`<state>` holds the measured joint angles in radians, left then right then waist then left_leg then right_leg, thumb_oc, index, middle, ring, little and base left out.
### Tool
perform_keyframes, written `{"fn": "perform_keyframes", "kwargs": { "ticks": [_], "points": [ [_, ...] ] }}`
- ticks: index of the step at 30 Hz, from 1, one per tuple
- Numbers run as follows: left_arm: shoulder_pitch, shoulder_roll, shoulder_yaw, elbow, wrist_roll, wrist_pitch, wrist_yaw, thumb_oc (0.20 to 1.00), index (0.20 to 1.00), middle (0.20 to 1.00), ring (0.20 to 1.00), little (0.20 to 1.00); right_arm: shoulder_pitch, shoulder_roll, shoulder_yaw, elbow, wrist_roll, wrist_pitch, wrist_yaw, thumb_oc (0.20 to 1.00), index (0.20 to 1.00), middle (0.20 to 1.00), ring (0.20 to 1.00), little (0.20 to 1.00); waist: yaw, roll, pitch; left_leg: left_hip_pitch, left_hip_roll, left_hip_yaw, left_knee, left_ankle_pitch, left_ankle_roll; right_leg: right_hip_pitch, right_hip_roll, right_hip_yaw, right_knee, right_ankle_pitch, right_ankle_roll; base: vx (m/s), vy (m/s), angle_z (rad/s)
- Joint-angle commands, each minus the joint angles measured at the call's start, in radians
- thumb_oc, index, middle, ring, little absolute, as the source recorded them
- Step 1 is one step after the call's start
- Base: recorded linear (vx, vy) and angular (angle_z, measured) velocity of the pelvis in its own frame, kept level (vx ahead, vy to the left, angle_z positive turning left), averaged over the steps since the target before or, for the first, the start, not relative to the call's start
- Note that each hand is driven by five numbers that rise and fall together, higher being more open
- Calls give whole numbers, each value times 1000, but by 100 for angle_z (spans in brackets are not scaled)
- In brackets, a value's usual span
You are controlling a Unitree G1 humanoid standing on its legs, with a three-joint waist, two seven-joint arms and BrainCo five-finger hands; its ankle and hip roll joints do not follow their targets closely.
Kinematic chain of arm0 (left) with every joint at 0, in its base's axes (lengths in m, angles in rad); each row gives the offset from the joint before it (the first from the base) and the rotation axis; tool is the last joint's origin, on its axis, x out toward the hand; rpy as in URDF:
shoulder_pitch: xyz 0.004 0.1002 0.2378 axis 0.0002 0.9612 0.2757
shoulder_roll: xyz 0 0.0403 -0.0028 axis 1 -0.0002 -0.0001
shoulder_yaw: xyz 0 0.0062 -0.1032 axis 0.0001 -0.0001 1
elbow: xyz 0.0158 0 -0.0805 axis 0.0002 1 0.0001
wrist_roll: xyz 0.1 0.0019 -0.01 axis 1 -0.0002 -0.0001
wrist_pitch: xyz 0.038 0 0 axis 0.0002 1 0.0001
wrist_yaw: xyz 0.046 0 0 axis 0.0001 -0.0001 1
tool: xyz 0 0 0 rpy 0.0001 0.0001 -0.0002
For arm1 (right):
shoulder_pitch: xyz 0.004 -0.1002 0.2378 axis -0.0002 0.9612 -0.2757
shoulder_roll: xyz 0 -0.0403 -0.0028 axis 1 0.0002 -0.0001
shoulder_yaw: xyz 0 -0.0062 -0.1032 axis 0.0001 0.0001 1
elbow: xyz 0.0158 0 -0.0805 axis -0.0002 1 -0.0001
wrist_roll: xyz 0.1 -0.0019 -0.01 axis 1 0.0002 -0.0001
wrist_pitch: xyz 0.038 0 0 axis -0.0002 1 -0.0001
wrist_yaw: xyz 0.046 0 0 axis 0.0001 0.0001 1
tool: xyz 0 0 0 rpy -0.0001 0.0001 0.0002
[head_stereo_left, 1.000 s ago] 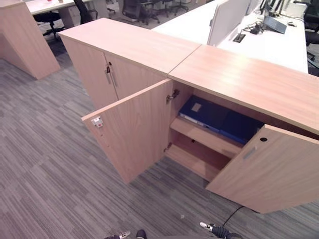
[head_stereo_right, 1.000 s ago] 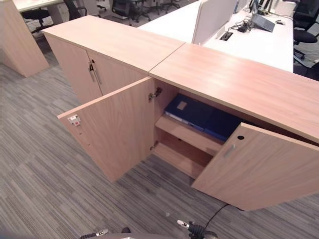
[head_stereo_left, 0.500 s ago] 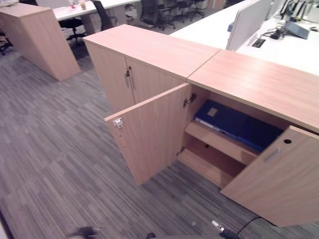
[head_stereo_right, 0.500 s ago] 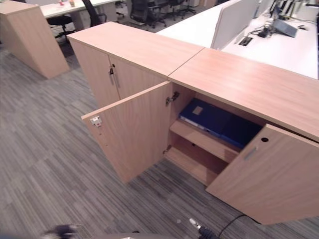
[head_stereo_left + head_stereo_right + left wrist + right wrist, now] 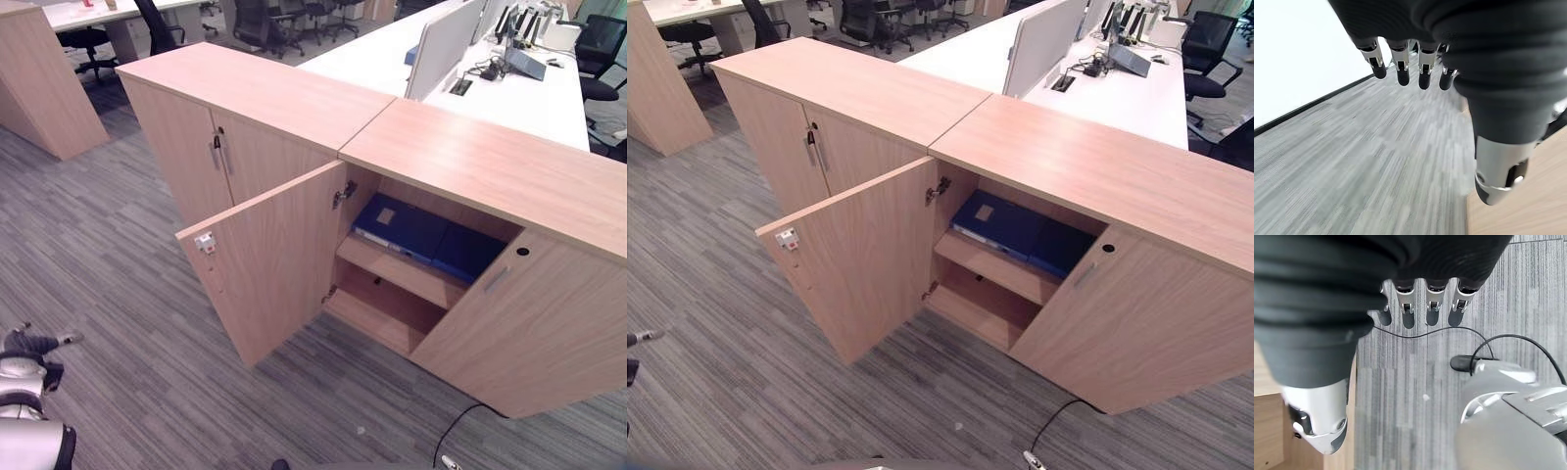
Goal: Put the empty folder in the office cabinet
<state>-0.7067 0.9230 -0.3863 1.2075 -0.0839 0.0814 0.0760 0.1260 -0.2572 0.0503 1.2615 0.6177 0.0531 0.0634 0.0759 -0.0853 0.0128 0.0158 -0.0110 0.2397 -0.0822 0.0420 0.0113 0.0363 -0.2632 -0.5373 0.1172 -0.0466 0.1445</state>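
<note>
Swung into sight since a second ago: left hand [image 5: 29, 345], low beside the cabinet [image 5: 470, 162], fingers relaxed, empty. Blue folder [image 5: 400, 224] flat on the cabinet's upper shelf, left door open. Right hand [image 5: 1420, 308] likewise slack above grey striped carpet [image 5: 118, 284]. White desks [image 5: 509, 88] behind the cabinet.

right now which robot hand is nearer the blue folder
Right. The right robot hand hangs low before the right door, below the blue folder; the left robot hand is far left over carpet.

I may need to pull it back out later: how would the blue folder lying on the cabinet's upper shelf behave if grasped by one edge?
The blue folder lies flat with straight edges, so probably stiff. Its smooth cover might slip on the shelf. Likely light if empty.
</note>
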Motion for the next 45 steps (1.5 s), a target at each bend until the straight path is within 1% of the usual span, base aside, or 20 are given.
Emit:
{"fn": "perform_keyframes", "kwargs": {
  "ticks": [1,3,4,6,8,12,17,23,28,31,35,39,41,42,45],
  "points": [
    [70,37,188,-114,49,-96,32,1000,1000,1000,1000,1000,-62,12,-33,48,43,0,21,1000,1000,1000,1000,1000,-51,57,-8,31,-4,61,-5,-135,1,-28,-43,15,-113,186,108,7,-2,-23],
    [124,-3,214,-222,56,-93,35,1000,1000,1000,1000,1000,-63,10,-50,52,39,2,19,1000,1000,1000,1000,1000,-56,48,-7,34,-2,66,-5,-140,1,-27,-39,17,-122,189,109,16,-4,-34],
    [140,-15,218,-245,53,-93,30,1000,1000,1000,1000,1000,-62,9,-61,51,39,4,19,1000,1000,1000,1000,1000,-58,45,-8,35,-2,70,-5,-140,1,-25,-36,16,-125,193,110,16,3,-17],
    [118,-38,206,-206,32,-97,26,1000,1000,1000,1000,1000,-59,-1,-65,51,32,4,20,1000,1000,1000,1000,1000,-71,44,-9,38,0,80,-5,-143,0,-27,-32,23,-133,198,111,15,19,-14],
    [63,-72,184,-165,-27,-111,24,1000,1000,1000,1000,1000,-63,-13,-63,44,33,1,19,1000,1000,1000,1000,1000,-85,44,-11,42,2,90,-5,-146,0,-29,-26,34,-139,205,113,17,23,-11],
    [-43,-94,126,-67,-118,-122,-14,1000,1000,1000,1000,1000,-74,-28,-46,29,48,-6,22,1000,1000,1000,1000,1000,-107,47,-16,50,7,109,-5,-152,-1,-38,-16,53,-151,214,115,12,13,-8],
    [-90,-121,91,-26,-137,-118,-41,1000,1000,1000,1000,1000,-78,-34,-40,48,43,-6,31,1000,1000,1000,1000,1000,-113,50,-19,56,4,118,-5,-156,1,-36,-14,59,-157,219,117,14,12,-11],
    [-114,-155,87,26,-142,-111,-45,1000,1000,1000,1000,1000,-80,-43,-50,70,45,-3,34,1000,1000,1000,1000,1000,-122,52,-16,59,2,119,-5,-156,2,-35,-13,58,-157,224,117,7,5,-1],
    [-124,-171,79,8,-157,-115,-47,1000,1000,1000,1000,1000,-77,-46,-56,71,50,-4,31,1000,1000,1000,1000,1000,-126,47,-13,53,6,117,-5,-153,-1,-38,-9,52,-163,229,117,0,0,0],
    [-127,-194,73,-11,-190,-120,-57,1000,1000,1000,1000,1000,-73,-45,-55,68,53,-4,31,1000,1000,1000,1000,1000,-127,41,-12,50,8,116,-5,-151,-2,-39,-9,50,-166,232,117,0,0,2],
    [-102,-255,50,-100,-248,-127,-86,1000,1000,1000,1000,1000,-74,-42,-47,57,49,-7,32,1000,1000,1000,1000,1000,-127,35,-10,49,8,113,-5,-152,-2,-35,-10,46,-166,230,117,-8,-1,8],
    [-36,-366,-46,-305,-324,-142,-169,1000,1000,1000,1000,1000,-78,-38,-42,54,35,-2,44,1000,1000,1000,1000,1000,-131,32,-8,47,4,107,-5,-152,0,-30,-18,35,-159,231,117,-3,2,12],
    [-24,-431,-125,-389,-313,-146,-203,1000,1000,1000,1000,1000,-81,-37,-47,70,26,1,48,1000,1000,1000,1000,1000,-132,31,-8,49,-1,102,-5,-153,2,-29,-23,31,-157,233,117,6,9,25],
    [0,-472,-167,-465,-336,-148,-228,1000,1000,1000,1000,1000,-83,-37,-50,77,22,3,51,1000,1000,1000,1000,1000,-132,31,-5,47,-3,96,-5,-152,3,-28,-27,26,-156,232,117,-2,5,20],
    [57,-528,-222,-601,-387,-142,-279,1000,1000,1000,1000,1000,-88,-35,-61,90,16,3,51,1000,1000,1000,1000,1000,-130,30,-3,46,-7,86,-5,-154,6,-27,-33,18,-152,230,117,1,4,14]
  ]
}}
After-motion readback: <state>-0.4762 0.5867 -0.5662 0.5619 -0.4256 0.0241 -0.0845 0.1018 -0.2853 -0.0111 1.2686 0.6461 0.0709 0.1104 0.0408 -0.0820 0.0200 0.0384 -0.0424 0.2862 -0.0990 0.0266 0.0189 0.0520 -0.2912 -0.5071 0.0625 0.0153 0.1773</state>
